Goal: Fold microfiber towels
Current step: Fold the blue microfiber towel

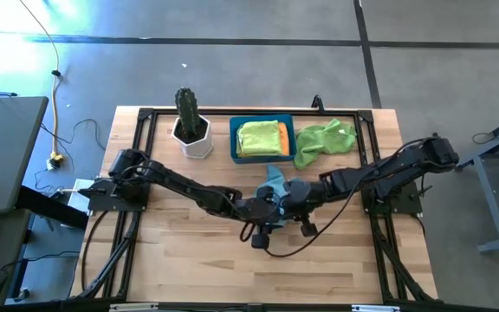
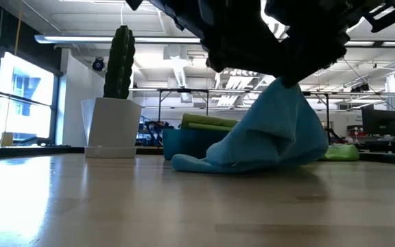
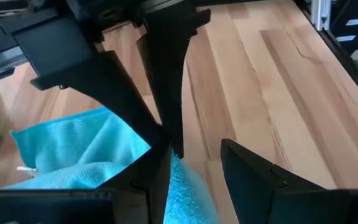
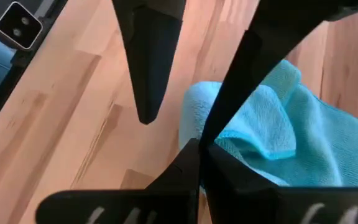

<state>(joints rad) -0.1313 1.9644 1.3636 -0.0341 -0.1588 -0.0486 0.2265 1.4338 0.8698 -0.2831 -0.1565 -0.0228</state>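
A light blue towel (image 1: 275,179) lies crumpled at the table's middle, with one part drawn up into a peak (image 2: 284,92). My right gripper (image 1: 289,196) is shut on that peak. My left gripper (image 1: 263,208) is open right beside it, one finger on either side of the raised cloth (image 3: 180,183); I cannot tell whether it touches. A lime green towel (image 1: 323,139) lies bunched on the table to the right of the blue bin (image 1: 233,139). In the bin are a lime green towel (image 1: 254,139) and an orange one (image 1: 282,137). My right gripper pinches a raised fold of the light blue towel (image 4: 232,144) between its two fingers, coming from above and the table's right. One layer or several, I cannot tell. The cloth hangs below the fingers like a tent, and its lower part (image 2: 204,163) lies on the table.
A cactus in a white pot (image 1: 191,126) stands at the back left, next to the bin. My right arm's dark cable (image 1: 297,243) hangs in the air above the table. The near half of the table (image 1: 197,260) is bare wood.
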